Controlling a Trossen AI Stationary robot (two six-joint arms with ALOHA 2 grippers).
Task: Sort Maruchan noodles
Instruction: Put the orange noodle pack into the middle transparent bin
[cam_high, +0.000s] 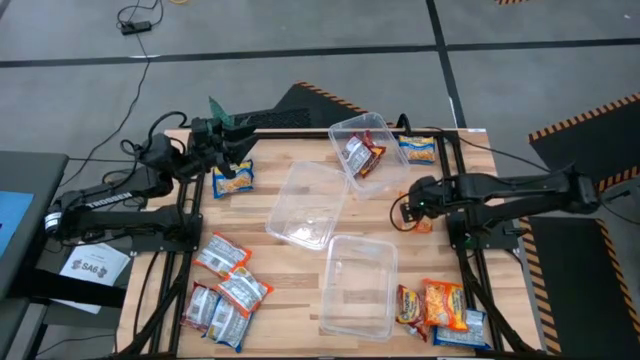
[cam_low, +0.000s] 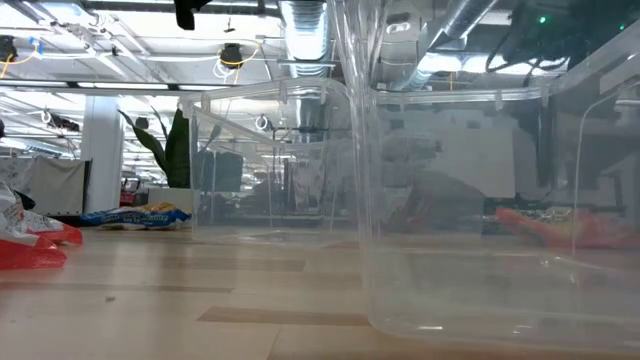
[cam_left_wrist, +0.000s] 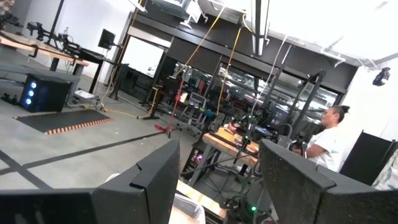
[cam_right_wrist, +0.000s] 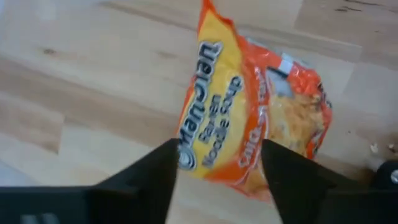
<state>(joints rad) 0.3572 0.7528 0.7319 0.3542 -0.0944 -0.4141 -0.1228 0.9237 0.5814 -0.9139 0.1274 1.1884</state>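
My right gripper (cam_high: 413, 207) is right of the middle of the table, open above an orange Maruchan packet (cam_right_wrist: 249, 106), which also shows in the high view (cam_high: 423, 226). My left gripper (cam_high: 232, 140) is open and empty at the far left, raised above a blue-and-yellow packet (cam_high: 232, 178) that lies flat on the table. Red/silver packets (cam_high: 225, 292) lie at the near left. Orange and blue packets (cam_high: 440, 305) lie at the near right. Red packets (cam_high: 360, 155) lie in the far clear tub (cam_high: 385, 128). My right gripper holds its two fingers open above the orange packet, at the packet's end nearest the wrist (cam_right_wrist: 217, 167). The fingers come from above, pointing down, not touching the packet. The packet reaches away below the fingers and lies on the table.
A clear tub (cam_high: 283, 222) stands empty mid-table and another (cam_high: 330, 300) at the near edge. A blue-and-yellow packet (cam_high: 418, 150) lies at the far right beside the far tub. In the low view the near tub (cam_low: 480, 200) fills the front.
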